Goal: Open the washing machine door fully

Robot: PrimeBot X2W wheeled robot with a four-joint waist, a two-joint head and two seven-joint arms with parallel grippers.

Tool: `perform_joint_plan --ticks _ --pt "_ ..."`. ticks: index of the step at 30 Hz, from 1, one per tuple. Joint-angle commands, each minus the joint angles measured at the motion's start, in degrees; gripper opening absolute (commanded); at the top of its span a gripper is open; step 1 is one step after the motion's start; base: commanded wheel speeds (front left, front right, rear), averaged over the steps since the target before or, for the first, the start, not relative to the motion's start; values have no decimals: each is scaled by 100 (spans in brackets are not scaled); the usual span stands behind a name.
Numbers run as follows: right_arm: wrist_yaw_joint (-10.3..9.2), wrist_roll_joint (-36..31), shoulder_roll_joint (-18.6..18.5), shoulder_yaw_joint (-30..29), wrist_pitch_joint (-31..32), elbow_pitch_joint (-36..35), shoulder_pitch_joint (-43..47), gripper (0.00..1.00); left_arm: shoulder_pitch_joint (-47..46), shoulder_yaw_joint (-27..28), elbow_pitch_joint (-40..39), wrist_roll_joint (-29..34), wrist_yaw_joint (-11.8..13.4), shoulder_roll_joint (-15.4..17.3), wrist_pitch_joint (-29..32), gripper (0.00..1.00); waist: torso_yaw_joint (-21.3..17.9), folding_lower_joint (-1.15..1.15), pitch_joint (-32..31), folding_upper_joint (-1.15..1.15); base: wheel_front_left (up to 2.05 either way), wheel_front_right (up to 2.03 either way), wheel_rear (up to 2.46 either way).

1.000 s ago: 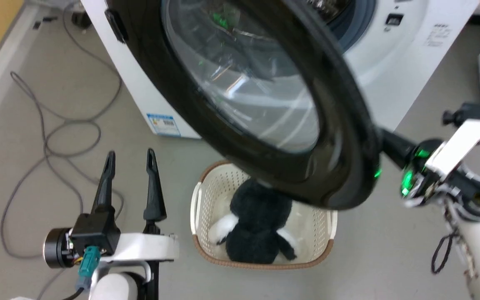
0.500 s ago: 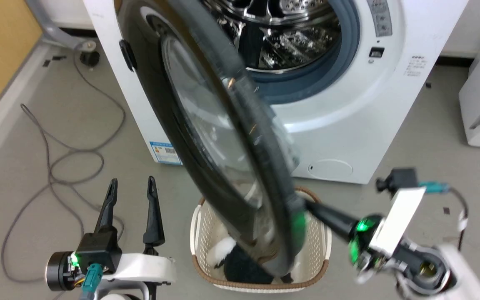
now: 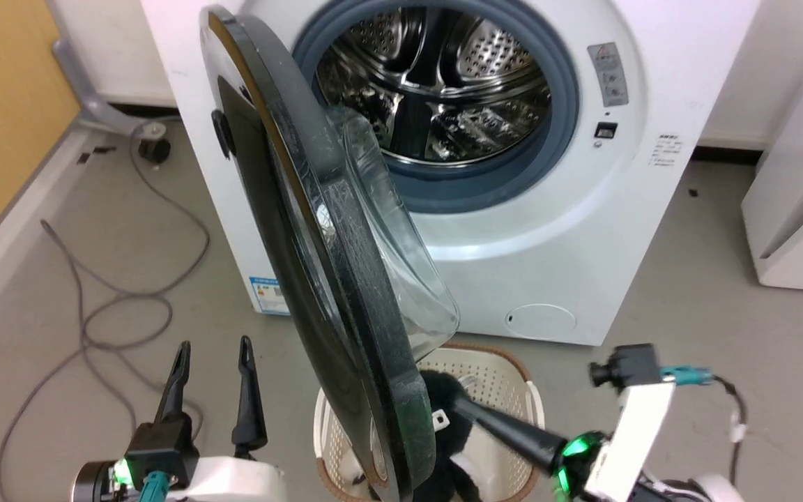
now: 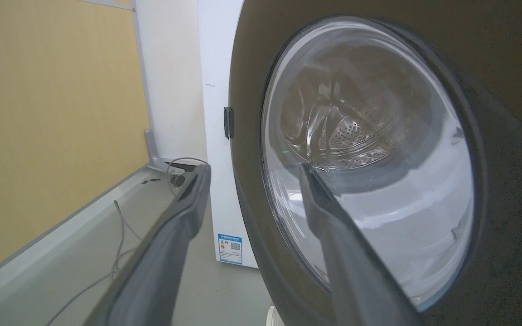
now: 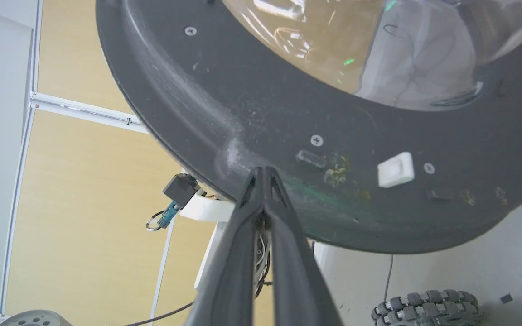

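Down at the near, free edge of the washing machine door [image 3: 304, 265], the right gripper [image 3: 447, 404] shows two fingers pinched together with nothing between them, tips laid against the door's inner face. I'd say that makes a blunt pusher to shove the door leftward, not a grip. Off to the near left, the left gripper [image 3: 213, 345] hangs spread wide and empty, clear of the swing. The door is hinged on the left of the washing machine [image 3: 548, 230] and stands roughly square to its front, above a basket [image 3: 506, 369]. Its flat runs near to far, glossy face left, glass bowl bulging right. Little more swing looks needed.
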Motion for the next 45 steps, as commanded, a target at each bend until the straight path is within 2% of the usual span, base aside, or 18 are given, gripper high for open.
perform_joint_plan --ticks 1,3,7,8,12,16,18,20,23,26,31,36,45 --pt "7 -32 -20 -44 -55 -54 62 0 46 16 11 30 -14 5 -30 100 -25 1 -24 0 0 0 0" --pt "7 -153 -63 -178 -292 -167 55 0 70 28 12 32 -26 5 -30 100 -52 1 -51 0 0 0 0" --pt "7 -1025 -238 -475 -1524 -568 -102 0 98 53 23 31 -49 5 -30 100 -119 1 -92 0 0 0 0" --pt "7 -1025 -238 -475 -1524 -568 -102 0 98 53 23 31 -49 5 -30 100 -119 1 -92 0 0 0 0" --pt "7 -1912 -495 -565 -3077 -712 -195 0 124 79 29 34 -65 5 -30 100 -176 1 -141 0 0 0 0" --pt "7 -2894 -903 -458 -4613 -524 -222 0 167 120 27 49 -84 5 -30 100 -233 1 -192 0 0 0 0" --pt "7 -3281 -977 -535 -4946 -370 -209 0 192 146 22 57 -93 5 -30 100 -265 1 -217 0 0 0 0" --pt "7 -4069 -1072 -733 -5019 -284 -219 0 215 172 16 63 -102 5 -30 100 -297 1 -232 0 0 0 0" --pt "7 -5476 -793 -1347 -5028 -547 -140 0 231 208 -1 73 -116 5 -30 100 -334 1 -237 0 0 0 0" --pt "7 -6788 -601 -1656 -5029 -845 78 0 230 227 -7 76 -124 5 -30 100 -357 1 -248 0 0 0 0" --pt "7 -8018 -260 -1937 -5030 -966 539 0 250 236 -4 85 -138 5 -30 100 -374 1 -294 0 0 0 0" --pt "7 -8216 139 -2210 -5031 -850 1006 0 271 255 -2 91 -152 5 -30 100 -360 1 -336 0 0 0 0" --pt "7 -8272 354 -2167 -5031 -191 1418 0 291 260 13 82 -155 5 -30 100 -336 1 -366 0 0 0 0"
